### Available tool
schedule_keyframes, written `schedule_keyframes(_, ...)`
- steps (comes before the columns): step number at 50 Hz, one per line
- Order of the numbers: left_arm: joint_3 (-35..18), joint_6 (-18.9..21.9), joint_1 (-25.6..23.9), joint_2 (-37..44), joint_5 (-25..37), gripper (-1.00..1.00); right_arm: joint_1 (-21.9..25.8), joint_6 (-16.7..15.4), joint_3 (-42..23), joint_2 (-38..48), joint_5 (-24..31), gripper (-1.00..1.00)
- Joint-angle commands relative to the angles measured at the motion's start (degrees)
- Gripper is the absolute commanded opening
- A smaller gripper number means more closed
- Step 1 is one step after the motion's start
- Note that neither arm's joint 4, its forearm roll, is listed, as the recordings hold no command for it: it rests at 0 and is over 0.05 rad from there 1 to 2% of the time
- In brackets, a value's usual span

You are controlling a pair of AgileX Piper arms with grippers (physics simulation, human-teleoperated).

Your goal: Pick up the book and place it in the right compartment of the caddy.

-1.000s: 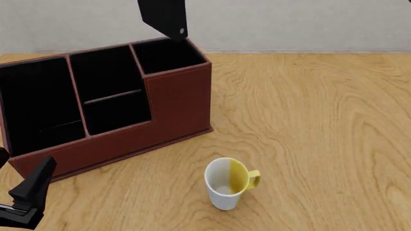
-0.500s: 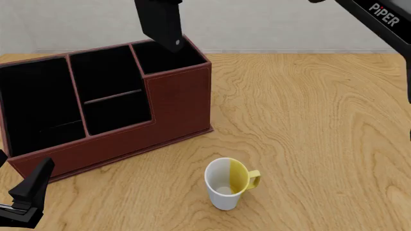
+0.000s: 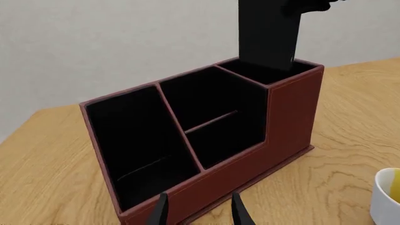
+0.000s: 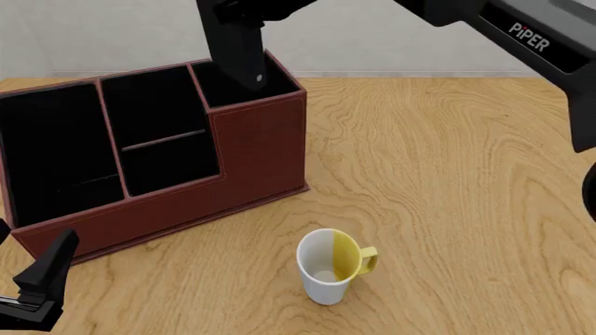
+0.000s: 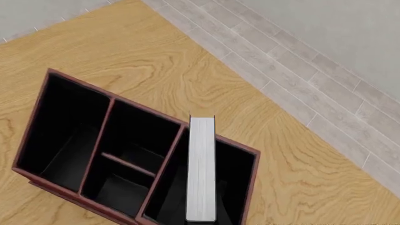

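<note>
As the book (image 4: 239, 43) enters the caddy (image 4: 256, 150), the right gripper's pinch sits hidden, state unclear; the hardcover looks stiff, light, and smooth.

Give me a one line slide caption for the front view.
Right arm lowering a black book into the right compartment of a brown caddy, mug in front.

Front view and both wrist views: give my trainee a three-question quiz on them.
1. True or false: the thin black hardcover book is lying flat on the wooden table.
2. Which section of the reddish-brown leather-look caddy is the book entering? A wide low-fronted end, B middle with shelf, C narrow square-mouthed end compartment.
3. Fill in: the white-and-yellow ___ stands in front of the caddy.

Key: 1 false; 2 C; 3 mug.
</note>
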Motion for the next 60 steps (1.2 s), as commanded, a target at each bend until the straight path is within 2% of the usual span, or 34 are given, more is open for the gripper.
schedule_keyframes(1,0.0,-0.14,0.1,0.0,0.19,1.0,-0.12,1.52,1.61,-0.65,-1.91,-1.0)
schedule_keyframes(44,0.0,-0.08,0.65,0.0,0.65,1.0,-0.43,2.96,8.45,1.38,-8.17,-1.0)
schedule_keyframes(60,0.0,0.18,0.89,0.0,0.87,1.0,0.36,4.82,12.18,1.97,-11.63,-1.0)
